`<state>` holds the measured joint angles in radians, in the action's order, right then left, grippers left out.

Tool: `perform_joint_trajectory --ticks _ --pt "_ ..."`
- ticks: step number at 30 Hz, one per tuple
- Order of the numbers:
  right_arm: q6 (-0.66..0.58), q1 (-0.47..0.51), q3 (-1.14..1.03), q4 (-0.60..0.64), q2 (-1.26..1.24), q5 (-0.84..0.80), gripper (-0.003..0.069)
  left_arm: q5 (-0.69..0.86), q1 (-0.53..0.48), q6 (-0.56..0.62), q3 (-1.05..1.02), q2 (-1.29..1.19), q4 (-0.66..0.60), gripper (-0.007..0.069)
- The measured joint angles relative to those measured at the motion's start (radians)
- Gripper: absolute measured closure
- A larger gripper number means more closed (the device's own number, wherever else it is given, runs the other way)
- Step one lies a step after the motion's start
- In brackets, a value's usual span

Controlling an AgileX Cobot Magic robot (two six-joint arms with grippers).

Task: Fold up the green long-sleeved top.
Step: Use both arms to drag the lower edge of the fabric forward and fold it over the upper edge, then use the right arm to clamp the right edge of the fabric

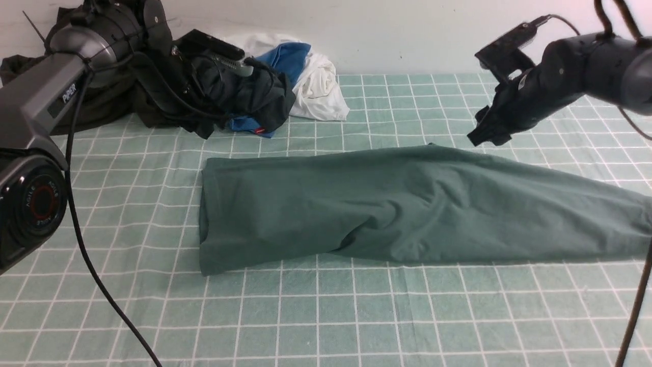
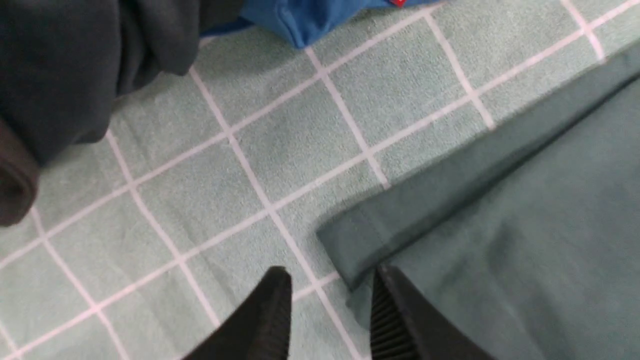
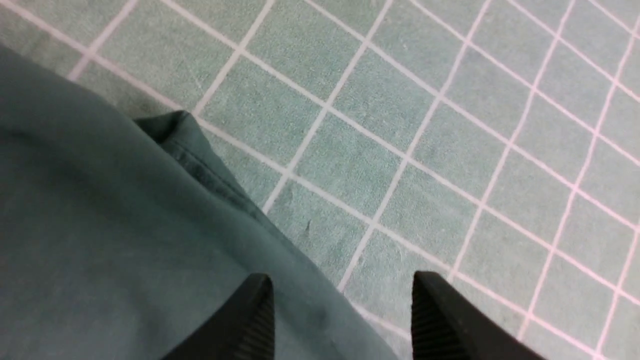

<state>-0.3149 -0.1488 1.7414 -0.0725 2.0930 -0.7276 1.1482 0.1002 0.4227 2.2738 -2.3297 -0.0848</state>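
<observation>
As you look from the front: the green long-sleeved top [image 1: 397, 209] lies flat as one long band across the checked tablecloth [image 1: 356, 316]. Its hem end is toward the left, and the other end runs out of view on the right.
Left gripper [image 2: 332, 320]: you have the jaws a narrow gap apart at the top's far hem corner. One finger [image 2: 395, 320] is over the green fabric and the other over bare cloth. Whether it touches, you cannot tell.
Right gripper [image 1: 484, 133]: your jaws stand wide apart with nothing between them, hanging above the top's far edge.
Clothes pile: a dark garment [image 1: 244, 97], a blue garment [image 1: 288, 56] and a white garment [image 1: 318, 86] are heaped at the far left, apart from the top.
</observation>
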Motion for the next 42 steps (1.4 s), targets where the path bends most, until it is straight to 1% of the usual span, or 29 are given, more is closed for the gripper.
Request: perform_joint_trajectory --ticks 1,3,6,7,8,9,10,12,15,17,19,20,22,24,25,27,32,38,42 --pt "0.016 0.001 0.0 0.0 -0.025 -0.039 0.0285 0.034 0.008 -0.008 0.018 0.021 0.0 0.0363" --pt "0.055 0.006 0.0 0.0 -0.073 -0.119 0.0283 0.068 0.037 -0.02 0.038 0.071 -0.001 0.037" --pt "0.114 0.023 0.0 0.001 -0.124 -0.24 0.0283 0.082 0.109 -0.029 0.028 0.141 -0.01 0.0429" --pt "0.13 0.031 0.0 0.002 -0.138 -0.277 0.0283 0.083 0.136 -0.03 0.0 0.163 -0.016 0.047" --pt "0.132 0.031 0.0 0.002 -0.138 -0.277 0.0283 0.083 0.136 -0.03 0.0 0.163 -0.016 0.047" --pt "0.158 0.051 0.0 0.004 -0.149 -0.344 0.0283 0.083 0.19 -0.031 -0.078 0.198 -0.026 0.0545" --pt "0.17 0.06 0.0 0.005 -0.151 -0.367 0.0283 0.083 0.211 -0.03 -0.119 0.208 -0.029 0.0573" --pt "0.186 0.079 -0.012 0.012 -0.155 -0.399 0.0283 0.083 0.25 -0.024 -0.237 0.223 -0.036 0.0608" --pt "0.201 0.106 -0.073 0.022 -0.169 -0.407 0.0283 0.083 0.277 -0.017 -0.396 0.224 -0.025 0.0625" --pt "0.203 0.13 -0.142 0.026 -0.179 -0.391 0.0283 0.08 0.273 -0.017 -0.507 0.224 0.002 0.0628" --pt "0.214 0.154 -0.199 0.028 -0.181 -0.36 0.0284 0.031 0.256 -0.026 -0.6 0.224 0.031 0.0628" --pt "0.214 0.158 -0.205 0.029 -0.181 -0.356 0.0284 0.031 0.254 -0.026 -0.608 0.224 0.031 0.0628" --pt "0.242 0.206 -0.282 0.031 -0.181 -0.291 0.0284 -0.045 0.215 -0.031 -0.697 0.224 0.055 0.0628" --pt "0.257 0.246 -0.314 0.031 -0.18 -0.238 0.0284 -0.073 0.184 -0.032 -0.719 0.235 0.043 0.0628" --pt "0.26 0.256 -0.319 0.031 -0.18 -0.233 0.0284 -0.074 0.184 -0.032 -0.721 0.236 0.045 0.0628" --pt "0.274 0.318 -0.33 0.03 -0.178 -0.171 0.028 -0.086 0.13 -0.032 -0.733 0.234 0.059 0.0628" --pt "0.282 0.393 -0.331 0.027 -0.158 -0.117 0.0253 -0.102 0.062 -0.032 -0.735 0.234 0.074 0.0628" --pt "0.286 0.412 -0.332 0.026 -0.117 -0.128 0.0198 -0.096 0.05 -0.03 -0.735 0.238 0.031 0.0628" --pt "0.333 0.415 -0.332 0.006 -0.066 -0.101 0.0178 -0.084 0.072 -0.024 -0.735 0.288 -0.005 0.0628"
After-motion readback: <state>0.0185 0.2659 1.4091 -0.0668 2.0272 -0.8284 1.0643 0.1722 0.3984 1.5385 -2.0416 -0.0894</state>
